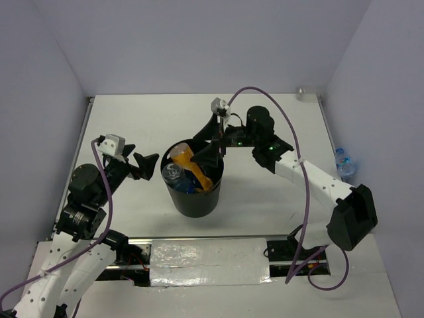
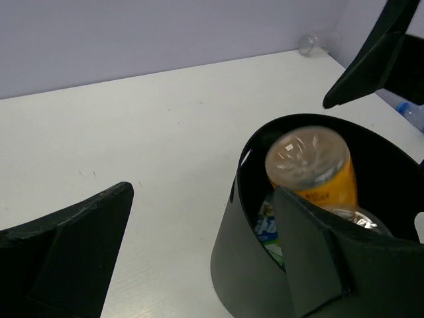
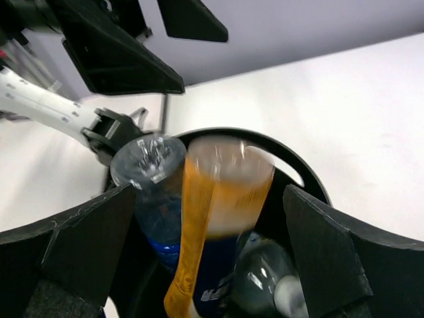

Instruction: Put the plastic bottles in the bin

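The left gripper (image 1: 140, 159) sits mid-left, just beside the bin (image 1: 199, 205), jaws wide apart and empty. At centre, the bin holds an orange bottle (image 1: 192, 169) beside a clear bottle (image 1: 172, 173). The right gripper (image 1: 209, 152) points sideways over the rim's upper right, jaws spread, gripping nothing. Another bottle (image 1: 343, 162) lies at far right.

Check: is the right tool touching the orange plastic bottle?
Apart. Right wrist view shows the right tool open, gaps flanking the orange plastic bottle.

A shiny silver sheet (image 1: 209, 262) lies along the white table's (image 1: 152, 119) near edge, lilac walls (image 1: 199, 40) around
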Robot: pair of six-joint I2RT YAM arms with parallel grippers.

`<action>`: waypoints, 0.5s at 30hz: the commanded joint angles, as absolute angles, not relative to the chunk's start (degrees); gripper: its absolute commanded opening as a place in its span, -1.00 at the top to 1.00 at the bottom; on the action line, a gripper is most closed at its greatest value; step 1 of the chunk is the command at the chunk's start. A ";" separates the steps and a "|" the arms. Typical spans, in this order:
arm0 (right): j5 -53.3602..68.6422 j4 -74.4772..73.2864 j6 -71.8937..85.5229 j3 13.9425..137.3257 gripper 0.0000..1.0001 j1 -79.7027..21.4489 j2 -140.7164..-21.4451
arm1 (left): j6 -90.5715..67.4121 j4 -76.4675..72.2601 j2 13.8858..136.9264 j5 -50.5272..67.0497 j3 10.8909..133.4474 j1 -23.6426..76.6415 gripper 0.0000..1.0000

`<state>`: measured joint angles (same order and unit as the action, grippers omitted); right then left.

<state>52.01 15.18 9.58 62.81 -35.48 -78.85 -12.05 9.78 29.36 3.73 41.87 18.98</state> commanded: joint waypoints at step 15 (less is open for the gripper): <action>-3.77 -16.88 -28.64 52.74 -0.99 -0.50 -57.46 | -12.48 6.77 27.33 5.89 42.01 18.63 -0.99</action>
<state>4.93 -8.43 -23.51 56.62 -11.05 -51.86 -12.19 9.47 27.94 4.78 41.85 18.94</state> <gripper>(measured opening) 0.994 0.994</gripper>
